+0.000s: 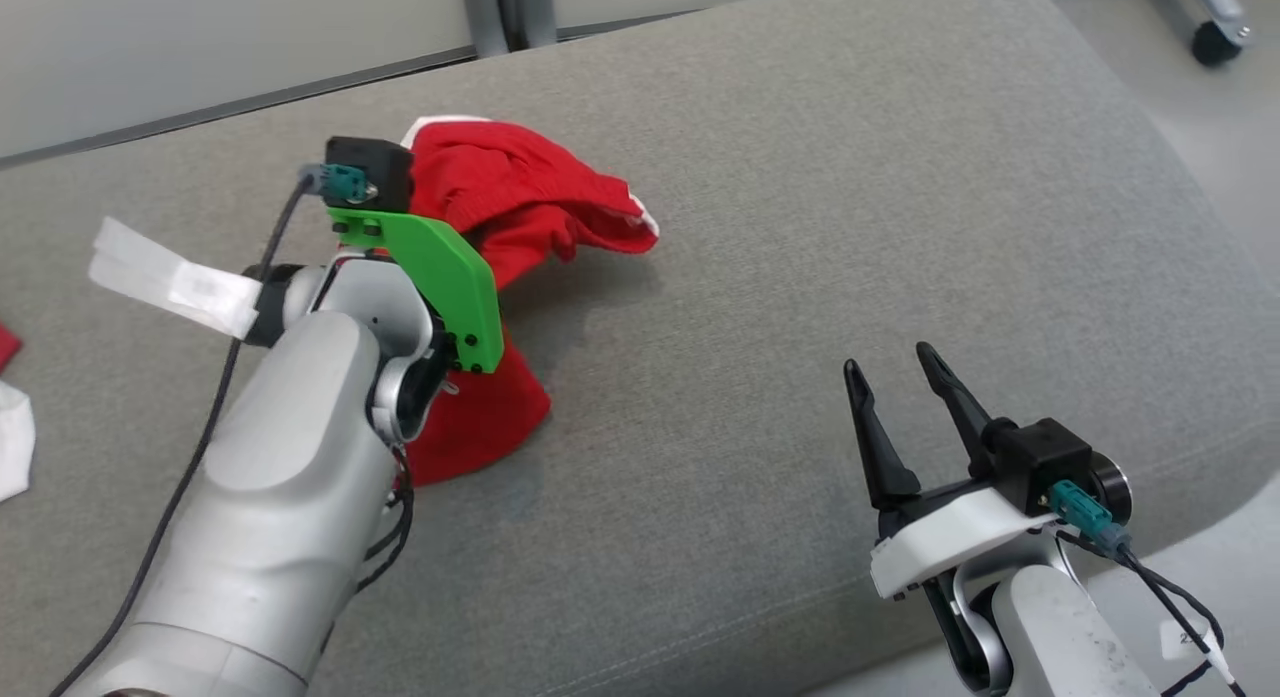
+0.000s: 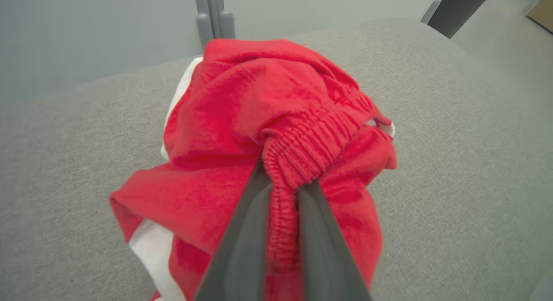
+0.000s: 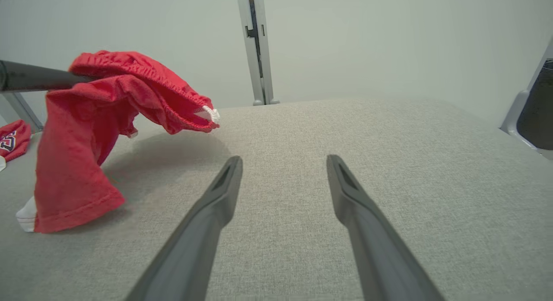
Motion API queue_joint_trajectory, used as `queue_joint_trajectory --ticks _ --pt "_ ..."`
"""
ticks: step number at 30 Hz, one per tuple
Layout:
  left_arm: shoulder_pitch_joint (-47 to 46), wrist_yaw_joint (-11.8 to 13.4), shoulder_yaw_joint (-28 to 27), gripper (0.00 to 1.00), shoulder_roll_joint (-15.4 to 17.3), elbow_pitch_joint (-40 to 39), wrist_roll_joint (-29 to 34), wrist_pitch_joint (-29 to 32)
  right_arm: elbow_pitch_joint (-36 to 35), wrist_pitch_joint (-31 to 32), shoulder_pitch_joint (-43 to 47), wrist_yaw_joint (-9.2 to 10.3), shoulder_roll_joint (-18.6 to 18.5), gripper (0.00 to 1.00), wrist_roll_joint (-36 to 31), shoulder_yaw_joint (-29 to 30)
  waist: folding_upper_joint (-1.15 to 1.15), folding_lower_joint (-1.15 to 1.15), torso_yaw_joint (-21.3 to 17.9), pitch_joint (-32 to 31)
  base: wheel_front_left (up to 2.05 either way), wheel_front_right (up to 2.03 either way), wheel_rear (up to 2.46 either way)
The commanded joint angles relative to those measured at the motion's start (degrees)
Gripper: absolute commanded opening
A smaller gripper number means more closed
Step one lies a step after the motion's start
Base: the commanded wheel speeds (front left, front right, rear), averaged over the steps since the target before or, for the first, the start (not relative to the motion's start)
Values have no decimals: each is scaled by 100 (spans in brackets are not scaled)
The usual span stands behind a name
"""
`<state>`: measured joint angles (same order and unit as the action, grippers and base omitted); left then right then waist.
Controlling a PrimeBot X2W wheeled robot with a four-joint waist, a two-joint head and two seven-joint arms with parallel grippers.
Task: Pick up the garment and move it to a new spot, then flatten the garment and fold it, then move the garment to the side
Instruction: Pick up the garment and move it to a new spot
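Garment (image 2: 242,132) waistband pinched between left fingers (image 2: 242,249), hem touching cushion (image 3: 345,132).

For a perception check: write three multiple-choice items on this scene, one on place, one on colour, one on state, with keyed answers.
1. Where does the garment's lowest hem rest?
A. on the grey cushion
B. on the floor
C. on a shelf

2. What colour is the garment?
A. blue with yellow
B. red with white trim
C. plain black

3. What state is the right tool in?
A. shut on cloth
B. open, holding nothing
C. shut on a bottle

Answers:
A, the garment hangs from the left tool down to the cushion.
B, red cloth, white edging.
B, the right tool has its fingers spread.
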<state>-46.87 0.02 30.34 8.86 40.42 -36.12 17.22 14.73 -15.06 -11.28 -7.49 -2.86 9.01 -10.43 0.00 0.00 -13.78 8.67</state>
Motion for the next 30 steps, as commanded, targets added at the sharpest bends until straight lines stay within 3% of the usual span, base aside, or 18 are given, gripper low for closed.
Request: queue_joint_trajectory --ticks 1,10,11,12,14,22,30 --pt "-124 -9 25 0 -26 43 23 -57 -12 -25 -68 0 -6 100 20 -5 0 0 -452 242 0 0 0" --pt "-321 50 199 0 -467 1162 136 -974 -18 -25 -177 0 -3 100 181 -243 0 0 -1010 451 0 0 0" --pt "-333 61 224 6 -498 1276 134 -1056 -14 -26 -187 0 -3 100 196 -266 0 0 -1043 459 0 0 0" --pt "-341 61 261 27 -524 1368 134 -1127 -9 -26 -196 0 -3 100 210 -283 0 0 -1070 466 0 0 0" --pt "-375 44 335 100 -549 1522 104 -1277 -7 -26 -199 0 -3 100 227 -307 0 0 -1101 471 0 0 0" --pt "-211 -130 832 100 -585 1361 -434 -1752 40 -26 -82 0 -4 100 165 -216 0 0 -897 297 0 0 0" --pt "154 -30 1684 100 -589 442 -1160 -2243 111 -26 69 0 -7 100 -95 -37 0 0 -144 -177 0 0 0"
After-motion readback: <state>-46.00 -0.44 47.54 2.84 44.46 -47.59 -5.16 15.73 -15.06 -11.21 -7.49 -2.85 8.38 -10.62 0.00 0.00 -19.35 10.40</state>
